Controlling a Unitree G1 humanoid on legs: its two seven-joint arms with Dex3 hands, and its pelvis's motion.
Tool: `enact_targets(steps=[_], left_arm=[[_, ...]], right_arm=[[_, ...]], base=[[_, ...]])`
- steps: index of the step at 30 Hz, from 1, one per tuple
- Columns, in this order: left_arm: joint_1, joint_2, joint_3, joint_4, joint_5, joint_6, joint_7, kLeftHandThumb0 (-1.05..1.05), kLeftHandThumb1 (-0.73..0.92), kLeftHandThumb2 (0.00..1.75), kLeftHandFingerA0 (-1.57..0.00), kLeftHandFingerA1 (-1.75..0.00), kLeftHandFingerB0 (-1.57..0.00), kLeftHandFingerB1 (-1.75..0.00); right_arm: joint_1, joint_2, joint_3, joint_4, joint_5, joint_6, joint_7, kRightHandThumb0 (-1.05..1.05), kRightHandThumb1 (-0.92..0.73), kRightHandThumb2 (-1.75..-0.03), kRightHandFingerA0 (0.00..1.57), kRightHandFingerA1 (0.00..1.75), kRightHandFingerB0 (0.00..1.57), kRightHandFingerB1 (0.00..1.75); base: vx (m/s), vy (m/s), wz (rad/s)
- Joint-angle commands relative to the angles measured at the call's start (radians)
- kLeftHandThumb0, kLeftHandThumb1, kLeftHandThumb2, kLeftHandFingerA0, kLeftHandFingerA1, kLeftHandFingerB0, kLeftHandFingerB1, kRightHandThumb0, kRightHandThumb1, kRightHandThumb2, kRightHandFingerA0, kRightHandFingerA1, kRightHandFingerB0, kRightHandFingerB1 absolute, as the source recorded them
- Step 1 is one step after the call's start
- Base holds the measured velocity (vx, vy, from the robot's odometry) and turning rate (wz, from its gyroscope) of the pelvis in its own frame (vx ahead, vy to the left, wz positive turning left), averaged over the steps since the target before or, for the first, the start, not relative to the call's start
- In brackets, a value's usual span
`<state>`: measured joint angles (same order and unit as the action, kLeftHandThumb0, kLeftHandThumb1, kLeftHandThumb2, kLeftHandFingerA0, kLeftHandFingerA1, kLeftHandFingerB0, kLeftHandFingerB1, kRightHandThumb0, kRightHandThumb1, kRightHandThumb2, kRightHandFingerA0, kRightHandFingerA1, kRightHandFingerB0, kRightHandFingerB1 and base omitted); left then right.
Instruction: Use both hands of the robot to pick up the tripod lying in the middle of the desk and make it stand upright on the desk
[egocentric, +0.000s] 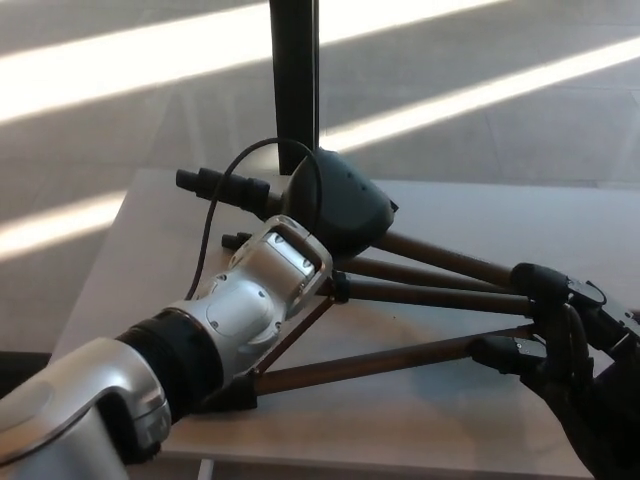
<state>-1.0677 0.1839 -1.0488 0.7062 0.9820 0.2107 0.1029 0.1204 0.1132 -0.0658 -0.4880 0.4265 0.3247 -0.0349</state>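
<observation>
Tripod (420, 300) lying across the desk (470, 420), feet toward the left side, centre pole reaching the right edge, pole (294, 75) behind the desk.

No readable text, label, brand, number or sign anywhere.
</observation>
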Motion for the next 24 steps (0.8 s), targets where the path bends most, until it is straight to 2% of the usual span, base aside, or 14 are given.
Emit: enact_targets(steps=[1,2,3,4,5,7,8,10,12,14,15,16,22,24], left_arm=[[0.068,-0.060,0.091,0.035,-0.011,0.086,-0.041,-0.39,0.49,0.96,-1.15,-1.33,-0.76,-0.97],[0.069,-0.067,0.103,0.041,-0.007,0.085,-0.040,-0.39,0.49,0.96,-1.15,-1.33,-0.76,-0.97],[0.067,-0.072,0.118,0.048,-0.009,0.080,-0.043,-0.33,0.71,0.67,-0.87,-1.71,-0.71,-1.18],[0.069,-0.078,0.148,0.050,-0.026,0.074,-0.049,-0.35,0.78,0.68,-0.85,-1.71,-0.75,-1.21],[0.073,-0.083,0.190,0.049,-0.054,0.062,-0.048,-0.35,0.77,0.68,-0.82,-1.55,-0.72,-0.94],[0.067,-0.079,0.225,0.054,-0.060,0.025,-0.034,-0.35,0.74,0.65,-0.84,-1.51,-0.74,-0.89],[0.065,-0.077,0.240,0.054,-0.064,0.012,-0.029,-0.36,0.74,0.64,-0.85,-1.58,-0.71,-1.10],[0.051,-0.076,0.255,0.058,-0.059,0.002,-0.046,-0.36,0.71,0.62,-0.85,-1.60,-0.73,-1.17],[0.026,-0.075,0.273,0.065,-0.057,-0.016,-0.021,-0.45,0.76,0.63,-0.87,-1.66,-0.73,-1.42],[0.024,-0.078,0.276,0.069,-0.054,-0.019,-0.019,-0.45,0.76,0.63,-0.87,-1.66,-0.73,-1.42],[0.011,-0.055,0.265,0.048,-0.038,-0.045,-0.019,-0.45,0.70,0.67,-0.87,-1.62,-0.78,-1.22],[0.004,-0.056,0.265,0.048,-0.036,-0.037,-0.035,-0.48,0.55,0.98,-1.16,-1.34,-0.84,-1.08],[-0.030,-0.046,0.269,0.041,-0.038,-0.033,-0.103,-0.42,0.49,0.93,-1.16,-1.34,-0.84,-1.07],[-0.030,-0.030,0.282,0.031,-0.044,-0.062,-0.071,-0.35,0.42,0.91,-1.16,-1.31,-0.83,-0.98]], right_arm=[[0.000,-0.007,0.018,0.006,-0.029,0.015,-0.017,-0.66,-0.71,-0.62,0.94,0.74,0.72,0.51],[-0.001,-0.008,0.017,0.007,-0.029,0.014,-0.018,-0.66,-0.71,-0.62,0.94,0.74,0.72,0.51],[-0.004,-0.006,0.019,0.012,-0.031,0.015,-0.020,-0.66,-0.71,-0.61,0.94,0.73,0.70,0.51],[-0.004,-0.009,0.026,0.016,-0.035,0.022,-0.021,-0.65,-0.71,-0.61,0.93,0.72,0.68,0.51],[-0.002,-0.011,0.034,0.018,-0.035,0.046,-0.026,-0.62,-0.70,-0.61,0.94,0.71,0.69,0.52],[-0.011,0.003,0.034,0.025,-0.015,0.093,-0.047,-0.60,-0.68,-0.61,0.93,0.72,0.70,0.52],[-0.013,0.009,0.038,0.024,-0.010,0.122,-0.063,-0.59,-0.67,-0.60,0.93,0.70,0.70,0.52],[-0.012,0.012,0.046,0.021,-0.001,0.177,-0.077,-0.57,-0.68,-0.60,0.89,0.68,0.68,0.51],[-0.010,0.050,0.058,0.054,0.039,0.302,-0.124,-0.56,-0.67,-0.60,0.59,0.58,0.53,0.46],[-0.012,0.053,0.055,0.054,0.041,0.314,-0.128,-0.56,-0.67,-0.60,0.59,0.58,0.53,0.46],[0.000,0.087,0.077,0.083,0.038,0.345,-0.153,-0.52,-0.64,-0.59,0.45,0.58,0.48,0.46],[0.006,0.098,0.080,0.090,0.038,0.342,-0.154,-0.50,-0.65,-0.59,0.43,0.60,0.49,0.47],[-0.001,0.117,0.059,0.119,0.032,0.346,-0.156,-0.56,-0.65,-0.59,0.40,0.63,0.50,0.47],[-0.031,0.109,0.039,0.124,0.041,0.371,-0.163,-0.60,-0.70,-0.59,0.27,0.49,0.43,0.39]], base=[[0.00,0.000,0.00],[0.00,0.000,0.00],[0.00,0.000,0.00],[0.00,0.000,0.00],[0.00,0.000,0.00],[0.00,0.000,0.00],[0.00,0.000,0.00],[0.00,0.000,0.00],[0.00,0.000,0.00],[0.00,0.000,0.00],[0.00,0.000,0.00],[0.00,0.000,0.00],[0.00,0.000,0.00],[0.00,0.000,0.00]])
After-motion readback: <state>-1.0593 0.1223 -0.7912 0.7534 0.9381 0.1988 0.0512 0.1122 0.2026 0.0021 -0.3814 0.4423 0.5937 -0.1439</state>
